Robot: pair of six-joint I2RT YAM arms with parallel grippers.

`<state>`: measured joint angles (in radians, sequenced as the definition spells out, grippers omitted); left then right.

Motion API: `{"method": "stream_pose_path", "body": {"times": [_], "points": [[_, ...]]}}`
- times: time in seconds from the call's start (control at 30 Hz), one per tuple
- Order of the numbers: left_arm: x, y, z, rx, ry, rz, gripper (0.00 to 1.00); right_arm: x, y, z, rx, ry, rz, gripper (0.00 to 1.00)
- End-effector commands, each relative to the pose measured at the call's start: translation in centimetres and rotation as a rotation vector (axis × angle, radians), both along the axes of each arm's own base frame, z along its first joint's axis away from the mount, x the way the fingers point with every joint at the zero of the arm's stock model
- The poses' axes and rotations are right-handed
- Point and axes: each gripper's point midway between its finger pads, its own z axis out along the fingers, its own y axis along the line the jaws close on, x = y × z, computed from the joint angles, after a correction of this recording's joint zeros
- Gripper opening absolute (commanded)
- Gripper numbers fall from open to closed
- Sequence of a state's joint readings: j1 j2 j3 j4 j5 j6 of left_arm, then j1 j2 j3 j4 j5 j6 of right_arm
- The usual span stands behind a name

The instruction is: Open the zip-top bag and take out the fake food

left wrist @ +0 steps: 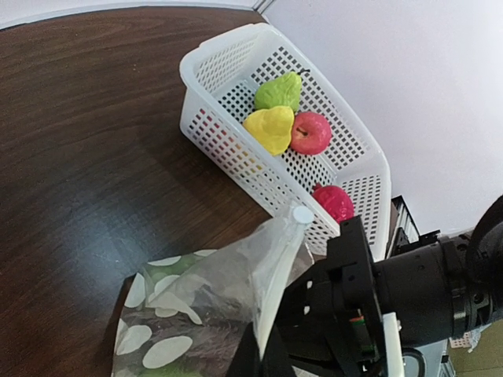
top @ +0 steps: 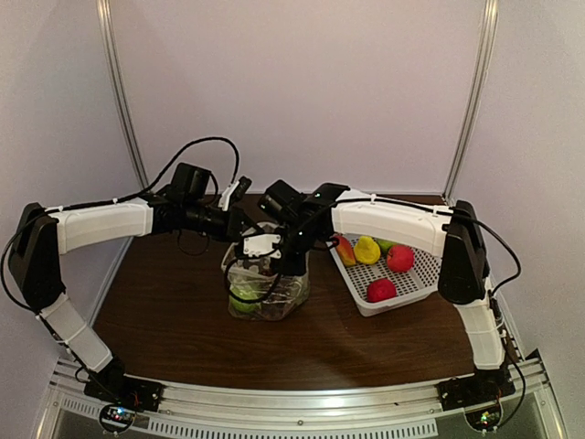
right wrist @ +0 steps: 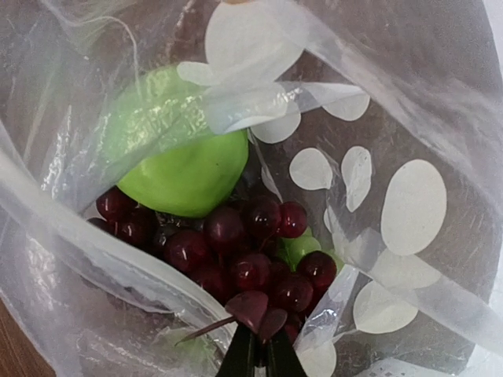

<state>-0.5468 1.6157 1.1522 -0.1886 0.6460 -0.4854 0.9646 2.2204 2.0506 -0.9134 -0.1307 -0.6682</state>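
Zip-top bag [top: 265, 293] was open w/ some fruits [left wrist: 271, 127] in basket [left wrist: 236, 149]; green apple [right wrist: 185, 169] + grapes [right wrist: 251, 259] were left inside. Left hand [left wrist: 263, 357] clenched bag rim, right hand [right wrist: 255, 353] pinched grapes' leaf.

soft even light, pale glare on the dark table [left wrist: 86, 236].

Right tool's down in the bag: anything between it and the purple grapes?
Nothing visible. The right tool is shut on the dark leaf atop the purple grapes, inside the zip-top bag. The green fruit lies beside the bunch, not over it.
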Motion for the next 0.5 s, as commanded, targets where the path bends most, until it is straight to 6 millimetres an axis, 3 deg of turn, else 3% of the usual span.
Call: {"method": "stream_pose_path", "body": {"times": [0.0,0.47], "points": [[-0.6,-0.1,-0.1,0.002,0.009,-0.015,0.00,0.2,0.8,6.5,0.151,-0.052,-0.040,0.00],[-0.7,-0.5,0.2,-0.008,0.003,-0.027,0.00,-2.1,2.3,14.2,0.365,-0.034,0.024,0.00]]}}
